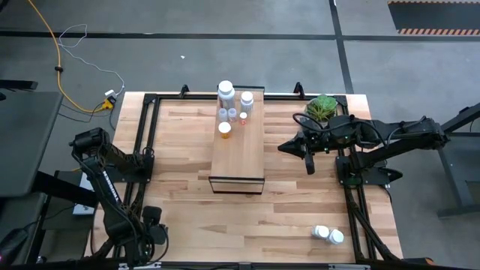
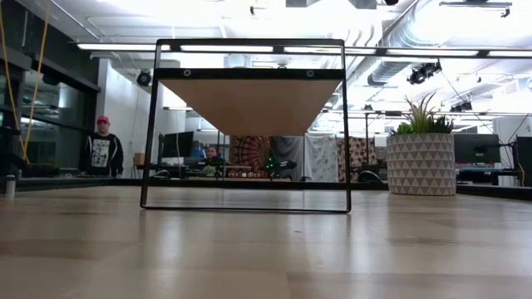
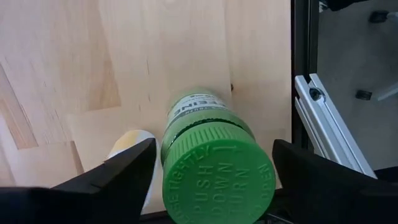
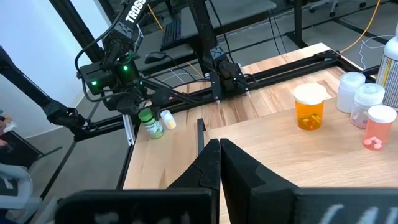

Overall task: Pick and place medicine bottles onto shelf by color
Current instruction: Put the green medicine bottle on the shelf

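Green bottle [image 3: 211, 158] fills the lower centre of my left wrist view, its ribbed green cap facing the lens and its labelled body standing upright on the pale tabletop [image 3: 124, 56]. My left gripper [image 3: 211, 180] has its fingers [image 3: 118, 174] spread on either side of that cap, with a small gap visible between the left finger and the plastic, so I am around it and not pinching it. Just beside the green bottle lies a small bottle with a white cap [image 3: 132, 142]; I cannot tell whether the two touch. In the right wrist view the same pair sits at the left of the frame, under my left arm at the table's edge.

My right gripper [image 4: 219, 163] is pressed together, holding nothing, and hangs in the right half of the high view near the potted plant [image 1: 322, 107].

On the shelf [image 1: 238, 150], at upper centre of the high view, stand six bottles in a cluster: a tall white-capped one [image 1: 226, 91], an orange one [image 4: 310, 107], a pink one [image 4: 377, 126] and others. Two white bottles [image 1: 328, 234] lie on the table at lower right.
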`<state>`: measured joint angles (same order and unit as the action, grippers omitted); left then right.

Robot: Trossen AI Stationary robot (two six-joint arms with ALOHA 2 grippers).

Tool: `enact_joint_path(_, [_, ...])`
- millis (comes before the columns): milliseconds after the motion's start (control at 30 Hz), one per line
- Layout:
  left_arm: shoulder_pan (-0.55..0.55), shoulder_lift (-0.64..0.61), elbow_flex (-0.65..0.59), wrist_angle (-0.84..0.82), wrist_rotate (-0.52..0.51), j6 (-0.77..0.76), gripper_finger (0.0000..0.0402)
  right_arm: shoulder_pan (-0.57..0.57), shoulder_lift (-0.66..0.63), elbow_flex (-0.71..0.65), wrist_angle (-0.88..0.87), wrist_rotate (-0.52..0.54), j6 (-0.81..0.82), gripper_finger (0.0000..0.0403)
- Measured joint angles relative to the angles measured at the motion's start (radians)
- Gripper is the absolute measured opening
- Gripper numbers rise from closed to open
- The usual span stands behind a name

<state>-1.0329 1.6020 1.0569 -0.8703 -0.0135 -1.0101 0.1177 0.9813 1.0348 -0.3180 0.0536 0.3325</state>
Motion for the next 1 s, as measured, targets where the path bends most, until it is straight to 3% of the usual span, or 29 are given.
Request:
enact_joint_path(300, [0.016,-0.013,0.0,-0.001,-0.001,0.009,0.02,0.0,0.0,0.0,0.0,0.0,0.0,0.0])
enact_joint_path(600, [0.105,-0.143,0.0,-0.005,-0.058,0.032,0.0198,0.0,0.0,0.0,0.0,0.0,-0.002,0.0])
enact_joint_path(833, [0.234,-0.27,0.005,-0.012,-0.066,0.07,0.0204,0.0,0.0,0.0,0.0,0.0,-0.012,0.0])
enact_joint_path(1000, [0.344,-0.331,0.1,-0.102,-0.066,0.148,0.0204,0.0,0.0,0.0,0.0,0.0,-0.012,0.0])
